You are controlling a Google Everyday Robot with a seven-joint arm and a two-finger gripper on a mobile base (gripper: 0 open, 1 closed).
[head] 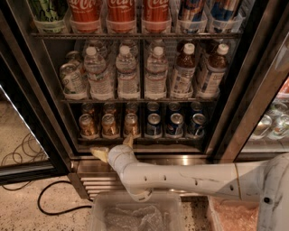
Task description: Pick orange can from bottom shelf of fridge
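Note:
The fridge (34,97) stands open, with black frame and drink racks. Several orange cans sit on the left half of the bottom shelf (149,140); the front ones are at left (88,125), middle (109,125) and right (131,124). Blue cans (175,124) fill the right half. My gripper (113,147) is open and empty, just below and in front of the shelf's front rail under the orange cans. One cream finger (98,153) points left, the other (129,140) points up toward the rightmost orange can. My white arm (180,178) comes in from the right.
Water bottles (127,74) line the rack above, tall red cola cans (121,13) the top rack. The ribbed steel base panel (97,182) lies under the gripper. A clear plastic bin (135,214) sits on the floor below the arm. A black cable (49,198) lies at left.

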